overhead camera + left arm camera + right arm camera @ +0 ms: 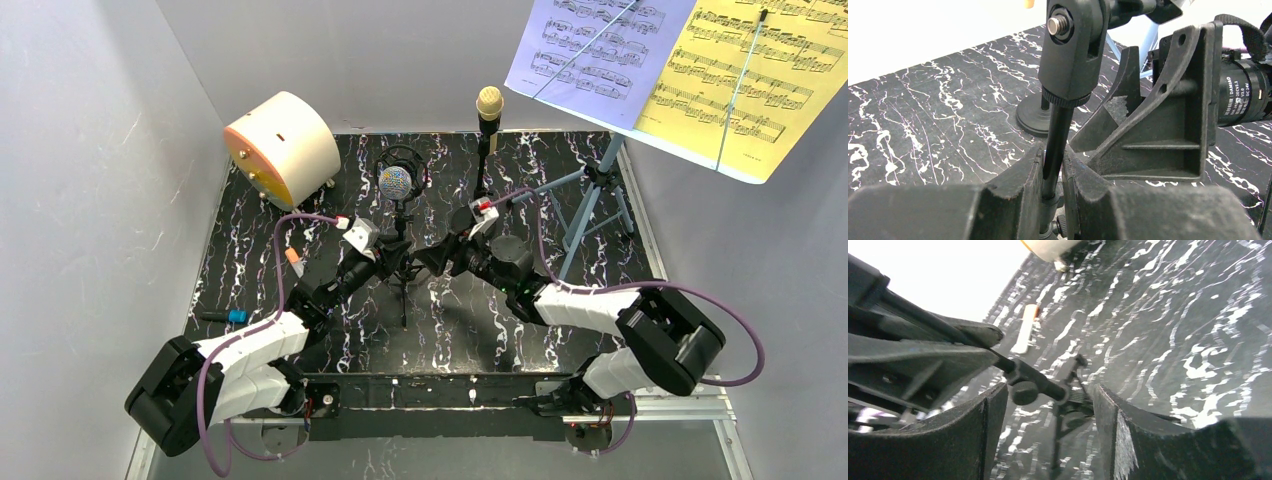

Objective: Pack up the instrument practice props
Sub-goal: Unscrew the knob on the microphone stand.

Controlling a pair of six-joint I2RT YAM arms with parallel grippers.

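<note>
Left gripper (1053,170) is clamped near-closed on the black tripod mic pole (1057,131) mid-mat, silver-headed microphone (397,183) at its 12 o'clock, evidently steadying it while the right gripper (1050,397), wide and empty, straddles the pole's knob (1024,391).

A black desk (245,255) veined in white fills the frame's centre, boxed by plain pale grey walls (90,150) at the left, top and right. Even, bright light.
</note>
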